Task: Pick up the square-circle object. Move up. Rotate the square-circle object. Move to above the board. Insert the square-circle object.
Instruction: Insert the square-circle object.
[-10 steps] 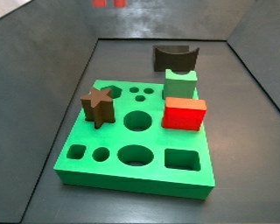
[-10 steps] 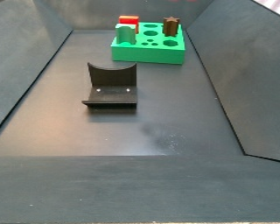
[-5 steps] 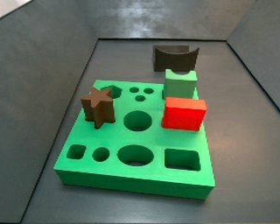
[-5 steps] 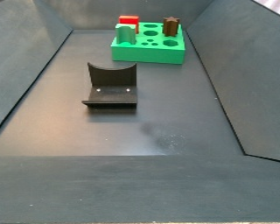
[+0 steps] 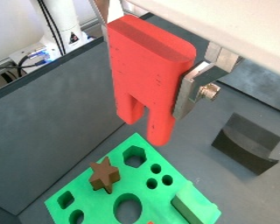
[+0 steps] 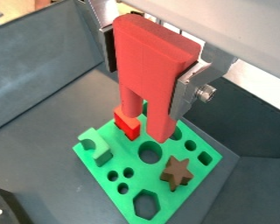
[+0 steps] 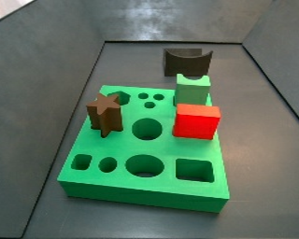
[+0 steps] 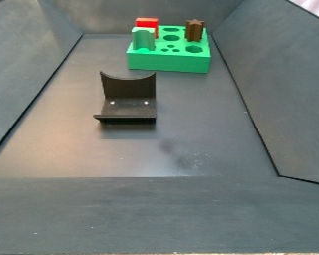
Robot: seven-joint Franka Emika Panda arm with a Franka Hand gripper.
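In both wrist views my gripper [image 5: 154,87] [image 6: 149,83] is shut on the square-circle object [image 5: 143,66] [image 6: 152,66], a salmon-red piece with a blocky top and two legs pointing down. A silver finger [image 5: 192,87] [image 6: 181,87] presses on one of its sides; the other finger presses on the opposite side. The piece hangs well above the green board [image 5: 78,188] [image 6: 119,166], with its legs over the board's area. The board [image 7: 115,149] [image 8: 169,62] also lies in both side views, where neither gripper nor piece shows.
On the board stand a dark brown star [image 7: 105,112] [image 6: 175,171], a bright red cube [image 7: 197,121] [image 6: 129,125] and a small green block [image 7: 193,89]. The dark fixture [image 7: 186,62] [image 8: 127,97] stands on the floor beside the board. Grey walls enclose the floor.
Red tips seen at the top edge of a side view one second ago have gone out of view. Nothing on the board or floor has moved.
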